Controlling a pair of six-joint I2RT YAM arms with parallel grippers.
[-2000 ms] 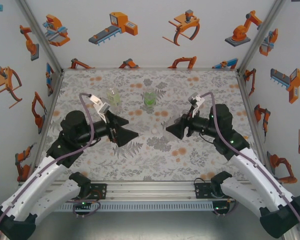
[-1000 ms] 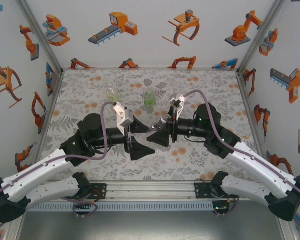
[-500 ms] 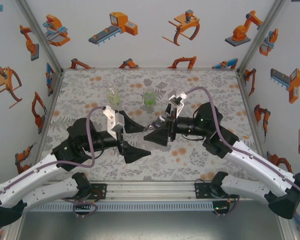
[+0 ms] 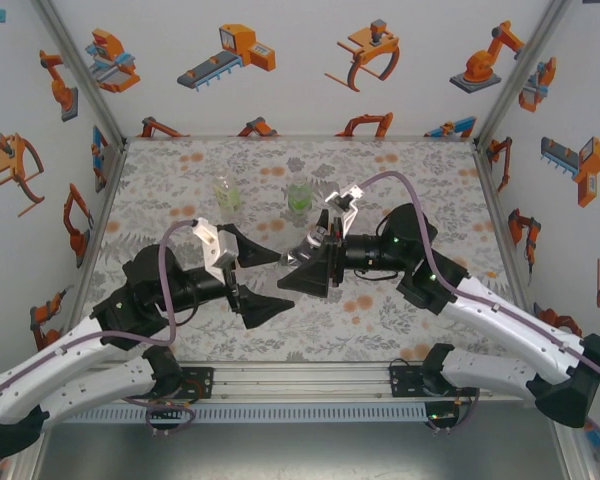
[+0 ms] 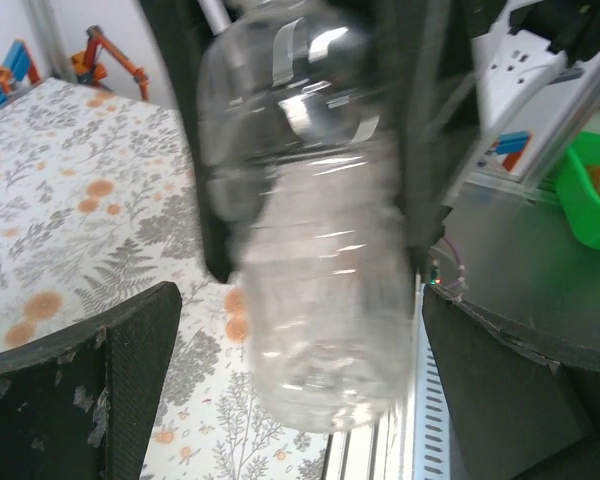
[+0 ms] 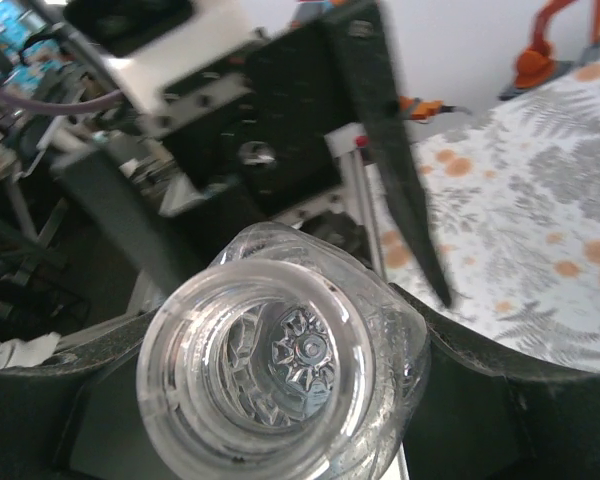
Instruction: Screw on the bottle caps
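My right gripper (image 4: pixel 306 266) is shut on the colourless bottle (image 4: pixel 313 243) and holds it above the table's middle. In the right wrist view the bottle's mouth (image 6: pixel 280 375) faces the camera, open, with no cap on it. My left gripper (image 4: pixel 280 279) faces it, open wide. In the left wrist view the bottle's base (image 5: pixel 325 300) hangs between the left fingers (image 5: pixel 90 390) without touching either. The yellowish bottle (image 4: pixel 227 190) and the green bottle (image 4: pixel 299 197) stand at the back. The bottle caps are hidden.
A flower-patterned table (image 4: pixel 400 320) is walled in on three sides by white panels. The two back bottles stand just beyond both grippers. An aluminium rail (image 4: pixel 300 378) with both arm bases runs along the near edge.
My left gripper has pulled back to the left and opened wider. The right gripper has carried the colourless bottle slightly left, towards it.
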